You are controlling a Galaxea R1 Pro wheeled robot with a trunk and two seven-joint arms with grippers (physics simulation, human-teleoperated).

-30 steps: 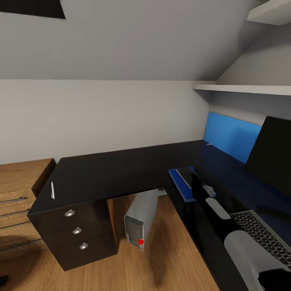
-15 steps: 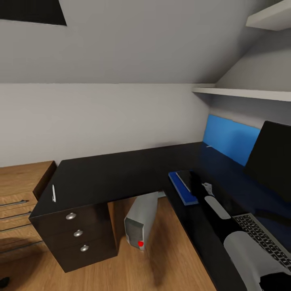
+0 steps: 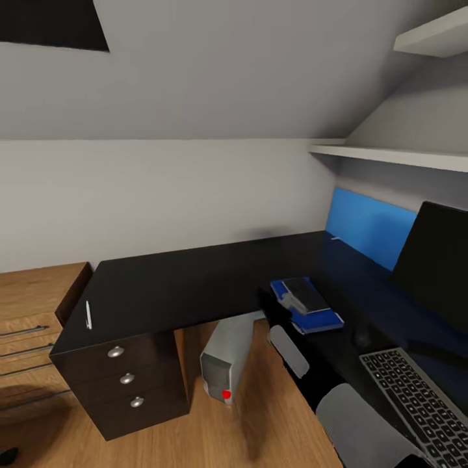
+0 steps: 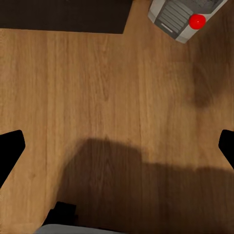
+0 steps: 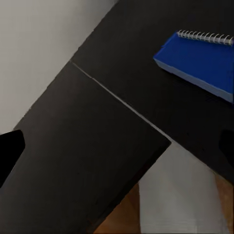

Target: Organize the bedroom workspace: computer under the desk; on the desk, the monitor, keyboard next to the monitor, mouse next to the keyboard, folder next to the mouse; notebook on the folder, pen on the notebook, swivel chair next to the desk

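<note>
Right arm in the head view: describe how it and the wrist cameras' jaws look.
The right arm is made of black segments with pale grey rounded shells, one a small oval panel, one a larger cover nearer the trunk. No cables or markings are visible. In both wrist views, the jaws appear as plain black tips at the frame edges.

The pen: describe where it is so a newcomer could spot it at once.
Find the long black L-shaped desk and follow it to the end above the three-drawer unit with silver knobs. The pen lies alone near that edge, a thin white stick on the black top, far from the blue folder.
</note>
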